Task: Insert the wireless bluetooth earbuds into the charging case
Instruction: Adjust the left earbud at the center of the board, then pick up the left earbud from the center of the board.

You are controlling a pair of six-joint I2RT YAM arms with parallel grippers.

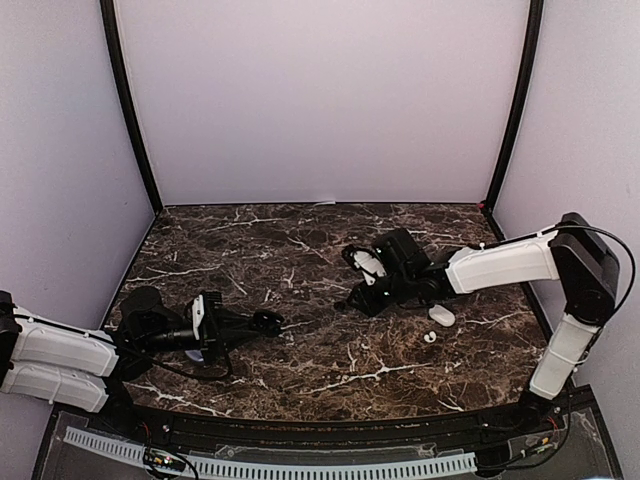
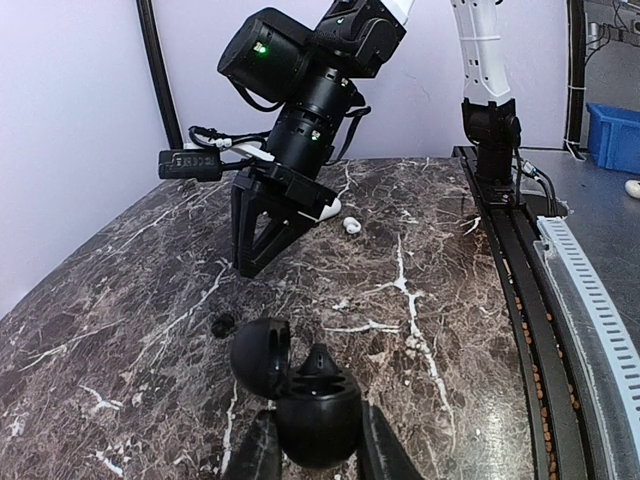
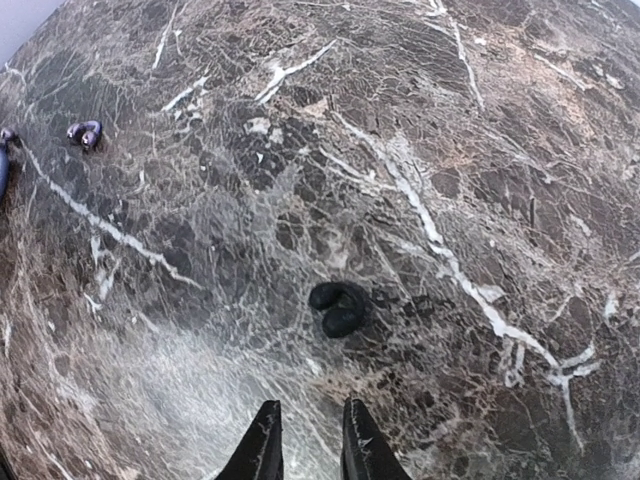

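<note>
Top view: left claw (image 1: 250, 323) raised above table (image 1: 300, 230), clamped on black case (image 1: 268, 322), lid flipped open, probably held steady for loading.
Left wrist: black bud (image 2: 223, 323) loose on table, just beside case.
Right wrist: right claw (image 3: 305, 445) narrow gap, empty, hanging near that bud, lining up a pinch I'd guess.
</note>
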